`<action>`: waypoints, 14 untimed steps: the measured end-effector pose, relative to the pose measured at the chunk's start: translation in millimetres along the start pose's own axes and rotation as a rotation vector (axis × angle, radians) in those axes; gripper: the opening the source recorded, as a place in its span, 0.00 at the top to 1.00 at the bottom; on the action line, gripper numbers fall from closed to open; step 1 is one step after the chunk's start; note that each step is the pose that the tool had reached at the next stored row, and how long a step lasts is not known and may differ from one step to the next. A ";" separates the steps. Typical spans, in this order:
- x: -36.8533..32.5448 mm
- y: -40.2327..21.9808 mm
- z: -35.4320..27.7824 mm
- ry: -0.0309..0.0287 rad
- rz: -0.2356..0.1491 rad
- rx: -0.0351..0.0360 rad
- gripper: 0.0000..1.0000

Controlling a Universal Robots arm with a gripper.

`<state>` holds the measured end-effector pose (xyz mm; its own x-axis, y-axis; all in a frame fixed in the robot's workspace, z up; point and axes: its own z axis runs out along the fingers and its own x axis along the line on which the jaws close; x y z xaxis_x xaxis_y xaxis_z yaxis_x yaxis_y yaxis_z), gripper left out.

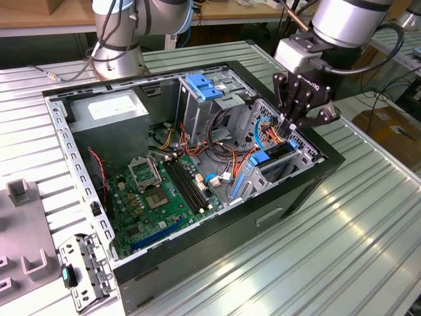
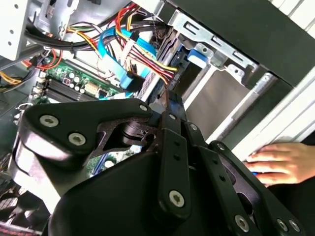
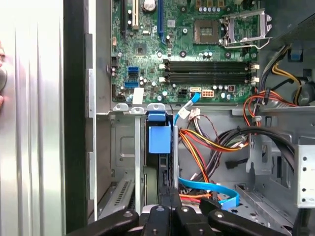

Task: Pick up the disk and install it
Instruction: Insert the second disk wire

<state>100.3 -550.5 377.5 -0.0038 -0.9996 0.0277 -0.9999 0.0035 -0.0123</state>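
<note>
My black end effector (image 1: 294,122) hung with fingers drawn together directly above the dark, blue-railed disk (image 3: 159,142), which stood edgewise in its metal bay. Bundled coloured cables (image 3: 206,147) just beside me could snag; a misaligned push might jam the rails.

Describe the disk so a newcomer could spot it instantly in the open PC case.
Start at the open computer case and go to its drive cage corner on the exterior view's right, directly under the end effector. The disk stands on edge in that bay. Its bright blue carrier rails around a dark slab set it apart from the thin blue cable beside it.
</note>
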 end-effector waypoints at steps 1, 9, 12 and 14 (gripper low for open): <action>0.1 0.0 -2.7 0.0000 0.000 0.0000 0.89; -2.2 -0.8 -21.0 0.0053 0.000 -0.0031 0.89; -14.6 -1.9 -21.4 0.0134 -0.001 -0.0112 0.89; -21.3 -3.9 -21.4 0.0177 -0.001 -0.0183 0.89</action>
<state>104.1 -528.6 398.4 -0.0030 -0.9990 0.0454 -1.0000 0.0033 0.0060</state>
